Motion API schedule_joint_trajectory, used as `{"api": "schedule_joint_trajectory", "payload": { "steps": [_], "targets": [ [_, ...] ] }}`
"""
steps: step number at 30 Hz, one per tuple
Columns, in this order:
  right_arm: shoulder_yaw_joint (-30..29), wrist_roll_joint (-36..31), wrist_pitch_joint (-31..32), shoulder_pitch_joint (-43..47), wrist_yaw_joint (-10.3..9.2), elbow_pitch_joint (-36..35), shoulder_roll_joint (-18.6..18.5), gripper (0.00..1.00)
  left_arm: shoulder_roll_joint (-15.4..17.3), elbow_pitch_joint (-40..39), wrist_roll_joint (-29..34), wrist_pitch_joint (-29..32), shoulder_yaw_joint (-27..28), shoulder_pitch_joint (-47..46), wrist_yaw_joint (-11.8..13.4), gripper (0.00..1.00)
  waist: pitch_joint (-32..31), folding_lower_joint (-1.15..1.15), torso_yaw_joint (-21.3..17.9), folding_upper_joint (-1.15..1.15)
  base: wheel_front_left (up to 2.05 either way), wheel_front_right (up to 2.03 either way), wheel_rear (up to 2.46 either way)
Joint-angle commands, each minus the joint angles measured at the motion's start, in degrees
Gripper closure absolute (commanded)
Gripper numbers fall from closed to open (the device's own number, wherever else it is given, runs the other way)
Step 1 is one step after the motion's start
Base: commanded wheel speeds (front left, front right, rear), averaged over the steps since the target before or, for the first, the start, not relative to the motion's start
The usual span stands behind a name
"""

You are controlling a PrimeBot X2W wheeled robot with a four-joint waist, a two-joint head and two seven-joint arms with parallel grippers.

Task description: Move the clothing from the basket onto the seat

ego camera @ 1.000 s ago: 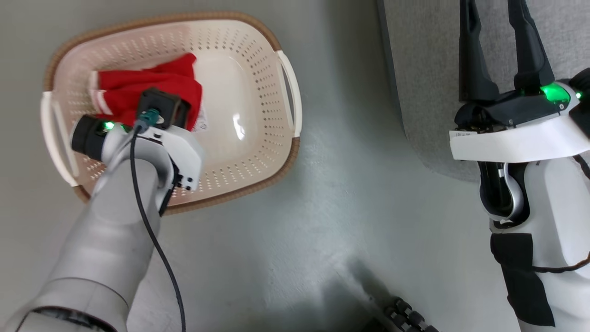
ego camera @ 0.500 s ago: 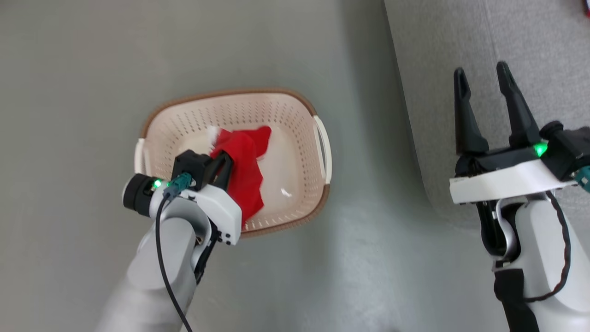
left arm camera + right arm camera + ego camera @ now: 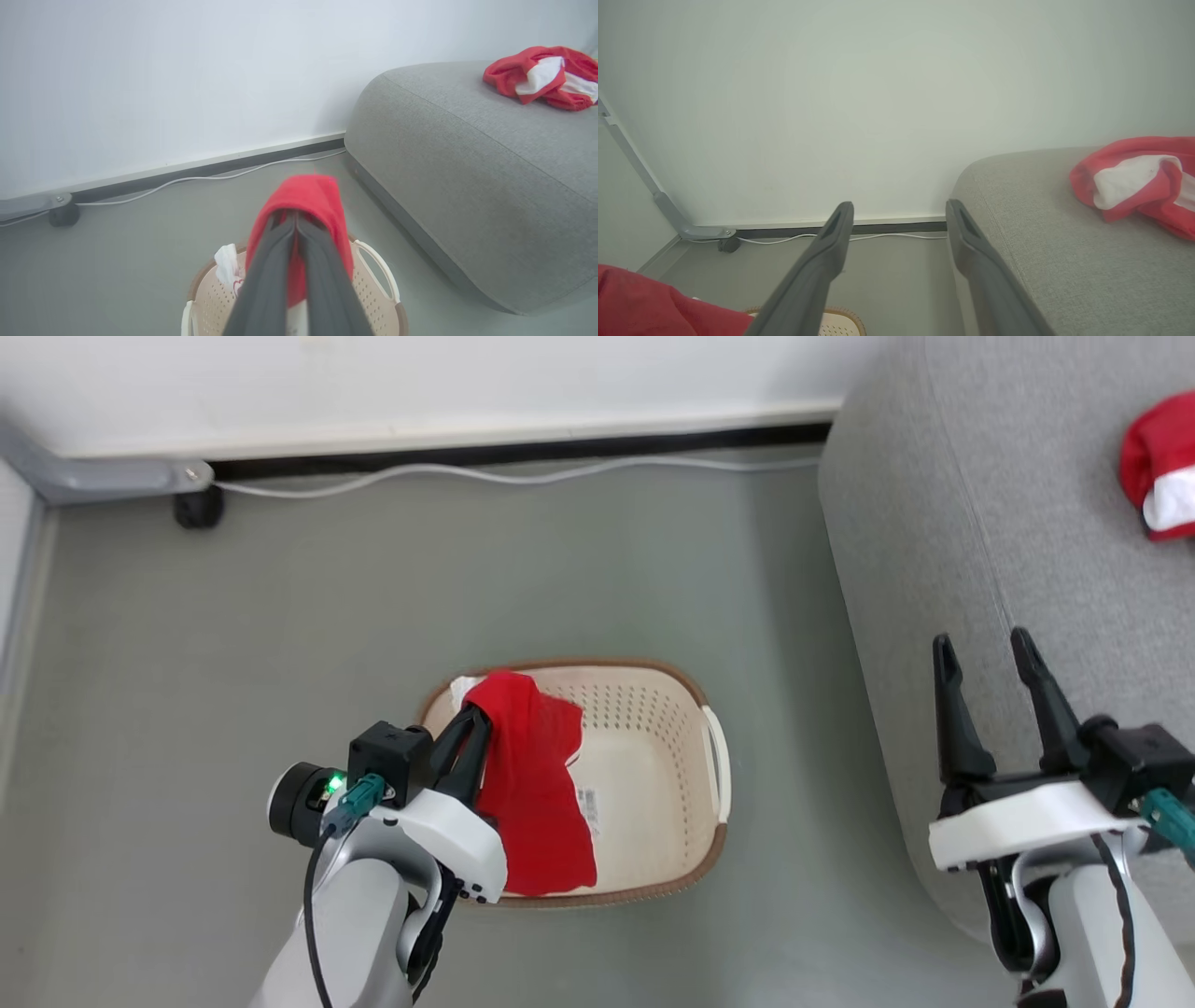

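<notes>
Your left claw [image 3: 476, 719] clamps the red garment [image 3: 537, 803] high at lower centre, likely to clear the basket [image 3: 644, 709]. Your right claw [image 3: 980, 639] stands apart, empty, lower right.

Floor [image 3: 280, 616] holds basket [image 3: 653, 714] and seat [image 3: 980, 523]; seat holds 1 garment [image 3: 1153, 448].

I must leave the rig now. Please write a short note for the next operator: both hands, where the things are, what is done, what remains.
Left hand: shut on a red garment, which hangs over the basket.
Right hand: open and empty, above the edge of the sofa.
Done: the other red garment lies on the sofa.
Left: carry the held garment to the sofa and release it there.
</notes>
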Motion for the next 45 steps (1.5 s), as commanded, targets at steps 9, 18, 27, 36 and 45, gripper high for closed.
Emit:
{"api": "schedule_joint_trajectory", "payload": {
  "steps": [9,18,27,36,45],
  "targets": [
    [0.3,0.2,-0.3,4.4,0.16,0.7,0.0,0.0,0.6,-10.8,-0.1,-0.6,2.4,3.1,-1.1,1.0,-8.7,0.0,4.6,0.0,0.0,0.0,0.0],
    [0.3,0.9,-0.3,6.3,0.16,2.2,0.0,0.0,0.8,-16.2,0.1,-0.6,2.5,0.8,-2.0,1.0,-12.0,0.0,5.4,0.0,0.0,0.0,0.0],
    [0.6,1.3,-0.3,7.5,0.16,3.0,0.0,0.0,2.5,-19.8,-0.4,1.1,2.2,-5.0,-2.5,1.0,-12.7,0.0,5.2,0.0,0.0,0.0,0.0],
    [0.8,1.4,-0.3,7.3,0.16,3.4,0.0,0.0,3.1,-21.3,-1.3,2.6,1.6,-9.1,-2.7,1.0,-12.5,0.0,4.6,0.0,0.0,0.0,0.0],
    [4.5,2.9,-0.3,4.7,0.16,0.1,0.0,0.0,2.9,-20.4,-1.9,2.3,1.0,-10.6,-2.6,1.0,-12.0,0.0,4.2,0.0,0.0,0.0,0.0]
  ]
}}
